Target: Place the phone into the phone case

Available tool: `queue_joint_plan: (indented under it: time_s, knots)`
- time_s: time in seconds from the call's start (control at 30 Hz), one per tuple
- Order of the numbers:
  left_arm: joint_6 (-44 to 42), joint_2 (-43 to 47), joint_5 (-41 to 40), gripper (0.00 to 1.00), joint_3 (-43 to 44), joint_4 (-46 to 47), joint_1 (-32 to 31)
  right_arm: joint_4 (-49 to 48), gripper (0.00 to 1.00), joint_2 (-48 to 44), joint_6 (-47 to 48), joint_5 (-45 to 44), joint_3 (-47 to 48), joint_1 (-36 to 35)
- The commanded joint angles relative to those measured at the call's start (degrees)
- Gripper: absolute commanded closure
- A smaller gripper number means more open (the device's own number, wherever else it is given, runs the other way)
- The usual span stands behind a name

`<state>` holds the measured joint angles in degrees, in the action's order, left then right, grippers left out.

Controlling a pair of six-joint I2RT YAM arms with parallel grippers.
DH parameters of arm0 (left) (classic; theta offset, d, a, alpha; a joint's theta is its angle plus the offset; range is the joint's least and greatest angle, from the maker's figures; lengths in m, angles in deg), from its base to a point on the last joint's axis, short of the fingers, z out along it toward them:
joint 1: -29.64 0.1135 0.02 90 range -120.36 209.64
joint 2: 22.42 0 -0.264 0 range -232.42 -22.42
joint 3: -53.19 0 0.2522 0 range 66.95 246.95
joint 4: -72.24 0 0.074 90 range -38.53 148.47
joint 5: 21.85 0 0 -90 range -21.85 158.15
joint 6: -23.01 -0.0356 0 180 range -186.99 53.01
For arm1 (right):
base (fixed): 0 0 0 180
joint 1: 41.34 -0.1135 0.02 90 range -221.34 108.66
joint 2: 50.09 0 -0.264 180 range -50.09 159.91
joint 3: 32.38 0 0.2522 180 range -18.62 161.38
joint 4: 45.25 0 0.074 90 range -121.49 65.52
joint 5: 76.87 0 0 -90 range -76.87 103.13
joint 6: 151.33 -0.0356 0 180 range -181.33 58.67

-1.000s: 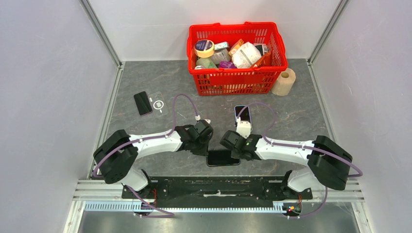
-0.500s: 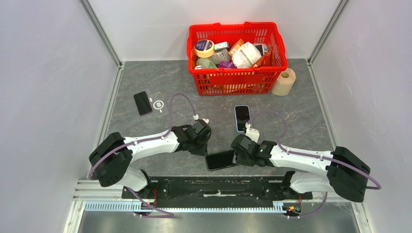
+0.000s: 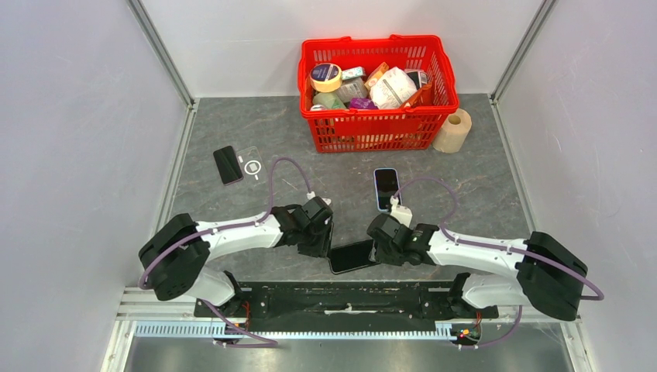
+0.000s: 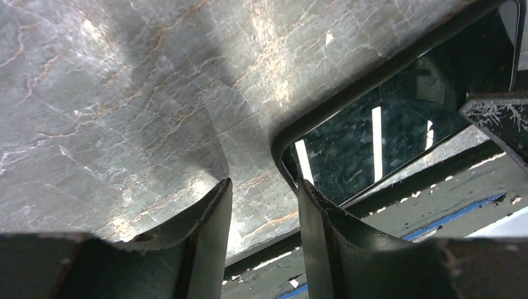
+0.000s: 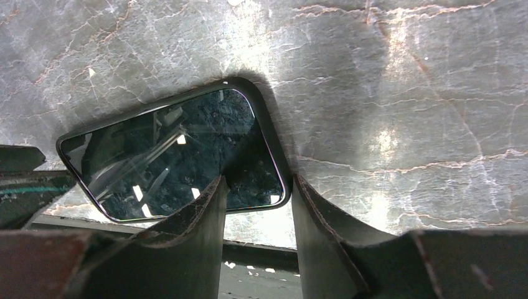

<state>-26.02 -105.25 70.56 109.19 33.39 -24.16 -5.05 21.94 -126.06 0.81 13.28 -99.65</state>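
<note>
Black phone (image 3: 352,256) flat and screen up at the near table edge, between both grippers; neither holds it.

White panel walls (image 3: 77,116) close in left, right and back of the grey marbled table (image 3: 225,205). Red basket (image 3: 377,120), full, at the far side, with a paper roll (image 3: 453,130) just beside its right end; open surface lies between basket and arms. The black phone's long axis runs left-right, nearly parallel to the near edge, its right end angled slightly away. Left gripper (image 4: 261,187) sits low at the phone's left end, jaws parted, only table between them and the phone's corner just beside one finger. Right gripper (image 5: 258,180) is over the right end, jaws parted and unclenched, the phone's corner showing in the gap. Blue-rimmed phone (image 3: 386,188) lies beyond it, pointing away from the arms. Far left: dark phone (image 3: 228,164) just beside clear case (image 3: 252,166).
</note>
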Motion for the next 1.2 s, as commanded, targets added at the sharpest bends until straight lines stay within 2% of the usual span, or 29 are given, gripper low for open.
queue_joint_plan:
  time_s: [0.0, 0.2, 0.33, 0.53, 0.7, 0.73, 0.8, 1.0, 1.17]
  knots:
    - [-0.9, 1.8, 3.8, 0.49, -1.2, 2.3, -0.1, 0.6, 0.59, 6.5, 0.5, 2.0, -2.3, -0.5]
    - [-0.9, -1.9, 3.4, 0.49, -0.7, 3.5, -0.7, 0.7, 0.70, 9.5, 1.2, 1.1, -1.0, -0.9]
    - [-1.1, -5.0, 0.6, 0.53, 0.7, 2.0, -2.2, 1.3, 0.79, 11.6, 1.4, 0.0, 1.5, -2.3]
    - [-0.6, -10.2, -3.8, 0.65, 3.7, 0.2, -5.4, 1.2, 0.93, 15.2, 2.3, -0.7, 5.3, -4.4]
    - [1.2, -12.9, -5.6, 0.76, 4.7, 0.3, -7.0, 0.8, 0.96, 17.0, 2.6, -1.0, 6.3, -5.4]
    - [1.4, -13.0, -5.7, 0.79, 4.6, 0.3, -7.0, 0.7, 0.96, 16.8, 2.7, -1.1, 6.0, -5.4]
    - [1.7, -12.6, -6.5, 0.83, 4.5, 0.1, -7.0, 0.5, 0.89, 15.3, 2.4, -1.5, 4.9, -5.1]
    - [1.3, -11.7, -8.0, 0.84, 4.8, -1.5, -7.0, 0.4, 0.59, 6.2, 3.0, -0.4, -0.2, -0.6]
    - [1.0, -12.4, -7.9, 0.85, 5.3, -1.5, -7.0, -5.3, 0.48, 1.6, 4.7, 5.5, -4.7, 4.7]
